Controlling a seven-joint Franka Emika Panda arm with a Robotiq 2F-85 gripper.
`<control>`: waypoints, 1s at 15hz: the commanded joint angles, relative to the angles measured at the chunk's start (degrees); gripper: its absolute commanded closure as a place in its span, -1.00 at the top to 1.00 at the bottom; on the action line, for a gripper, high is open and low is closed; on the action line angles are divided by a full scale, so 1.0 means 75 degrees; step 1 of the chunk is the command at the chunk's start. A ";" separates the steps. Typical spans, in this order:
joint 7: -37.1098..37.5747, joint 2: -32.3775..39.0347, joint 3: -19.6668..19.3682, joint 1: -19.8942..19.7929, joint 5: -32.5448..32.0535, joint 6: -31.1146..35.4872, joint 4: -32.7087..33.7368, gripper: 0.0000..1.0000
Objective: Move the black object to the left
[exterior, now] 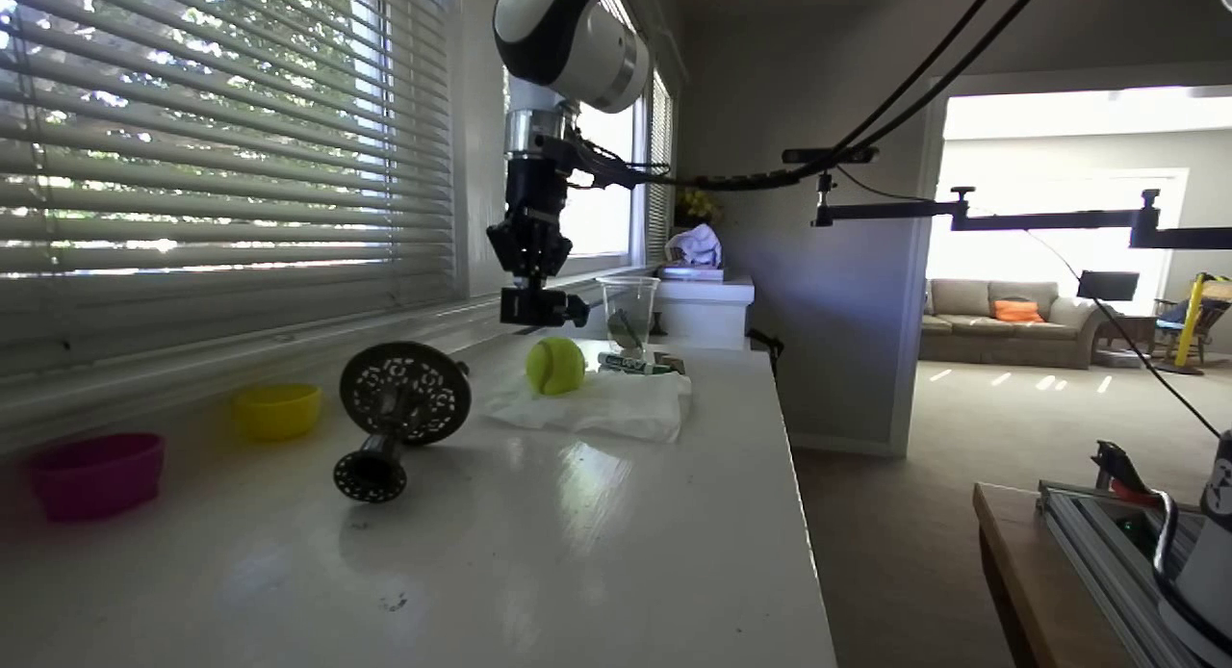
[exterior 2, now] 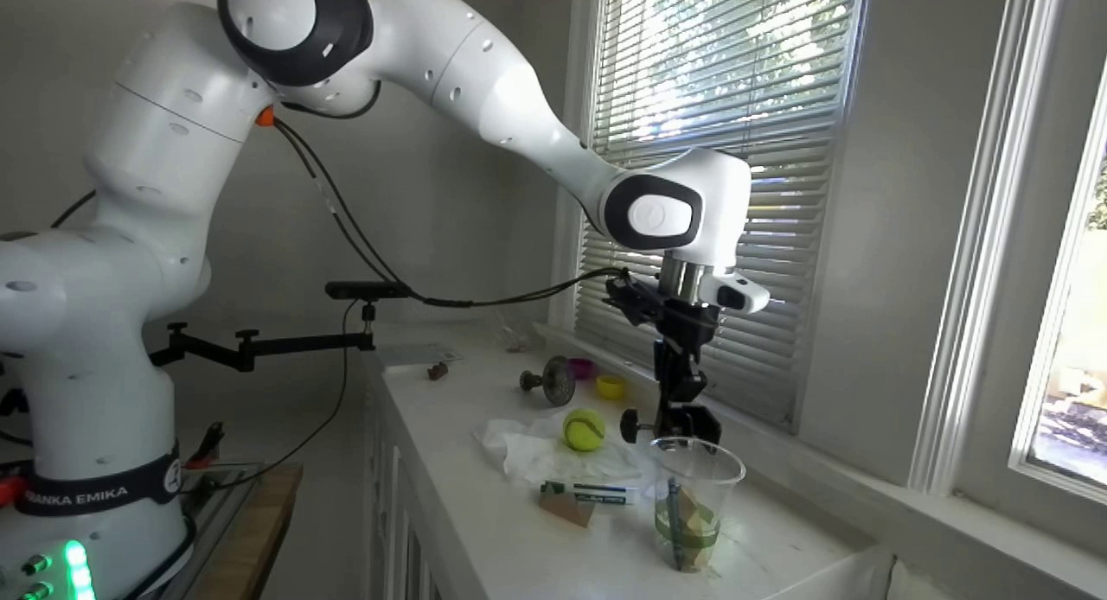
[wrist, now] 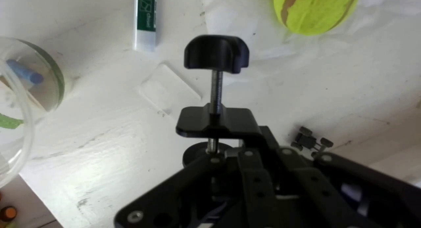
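The black object is a matte black clamp with angular plates, a threaded screw and a knob. It shows in the wrist view (wrist: 218, 123) and in both exterior views (exterior: 534, 308) (exterior 2: 689, 422). My gripper (exterior: 532, 275) points down and is shut on the clamp's black body, also seen in an exterior view (exterior 2: 681, 399). The clamp hangs in the air above the white counter (exterior: 577, 552), its knob sticking out to one side. In the wrist view the gripper (wrist: 268, 155) covers part of the clamp, so the fingertip contact is hidden.
A tennis ball (exterior: 555, 366) sits on a white paper (exterior: 626, 408). A clear cup (exterior 2: 700, 505) stands near the clamp, by a marker (exterior 2: 597, 494). A tiny toy car (wrist: 309, 141) lies below the gripper. A mesh disc stand (exterior: 404, 394), yellow bowl (exterior: 276, 413) and purple bowl (exterior: 99, 477) stand farther off.
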 commanded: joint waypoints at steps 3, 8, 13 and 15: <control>0.0201 -0.0921 -0.0063 0.0134 0.0042 -0.0756 -0.0460 -0.96; -0.0141 -0.1601 0.0075 0.0294 0.0165 -0.1362 -0.0955 -0.96; -0.0724 -0.2242 0.0333 0.0592 0.0336 -0.1426 -0.1469 -0.96; -0.1269 -0.2501 0.0492 0.0734 0.0430 -0.1211 -0.1709 -0.96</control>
